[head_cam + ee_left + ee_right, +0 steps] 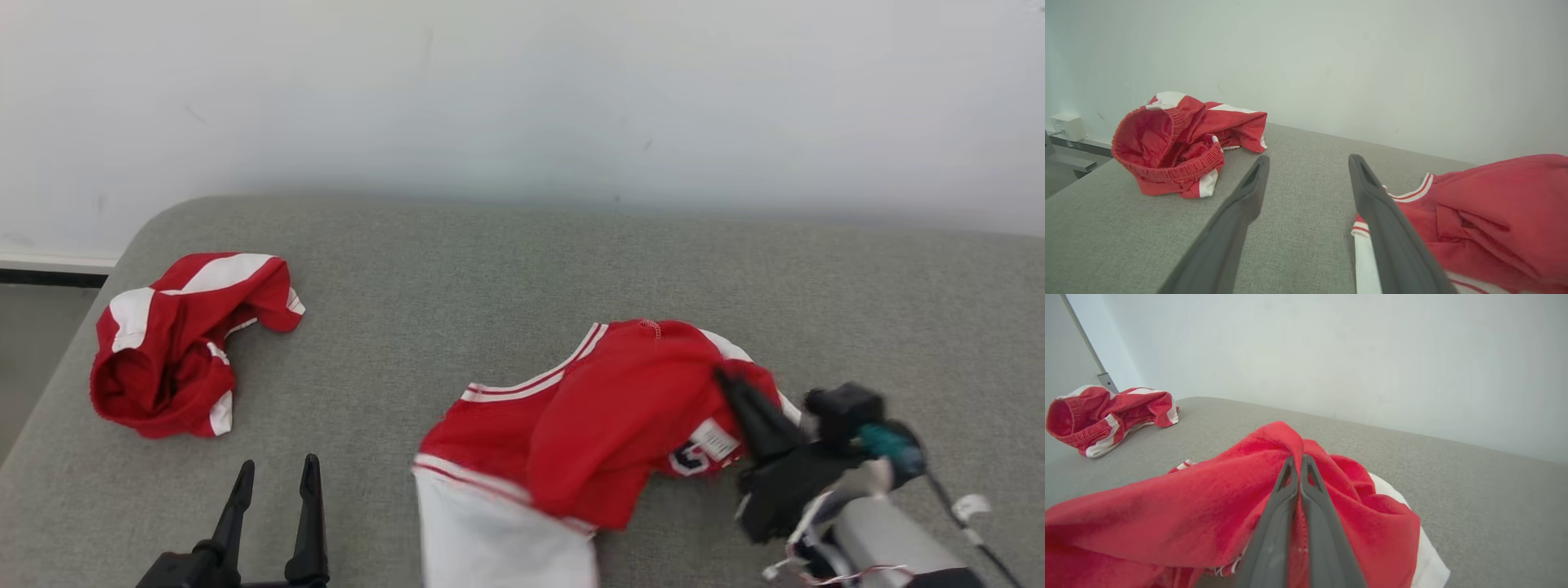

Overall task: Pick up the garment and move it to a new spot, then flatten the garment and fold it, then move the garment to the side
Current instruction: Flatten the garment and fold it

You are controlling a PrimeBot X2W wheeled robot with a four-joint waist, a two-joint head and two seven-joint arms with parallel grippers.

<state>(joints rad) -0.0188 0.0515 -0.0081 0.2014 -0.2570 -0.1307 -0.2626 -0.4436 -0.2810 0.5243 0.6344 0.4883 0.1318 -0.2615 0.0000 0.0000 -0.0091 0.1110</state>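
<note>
Where the right end effector (725, 377) meets the garment (604, 416), its two dark fingers are pressed together on a raised fold of the red cloth, pinching it. In the right wrist view the cloth rises to a peak right at the tips of this end effector (1298, 459) and drapes down on both sides of the fingers, with a white part of the garment (1208, 498) showing lower down to their right. The rest of the garment spreads leftward from this end effector across the grey surface (490, 269). A white label (716, 439) sits just beside the fingers.

The left end effector (277, 465) has its fingers spread wide with nothing between them, over bare grey cloth. In the left wrist view the garment (1494, 204) lies just to the right of this end effector (1308, 161), its white-banded edge close beside the right finger. A crumpled pair of red shorts (171, 351) lies ahead and to its left, apart from the fingers, elastic waistband gaping toward it (1175, 143). Beyond both stands a pale wall (522, 82).
</note>
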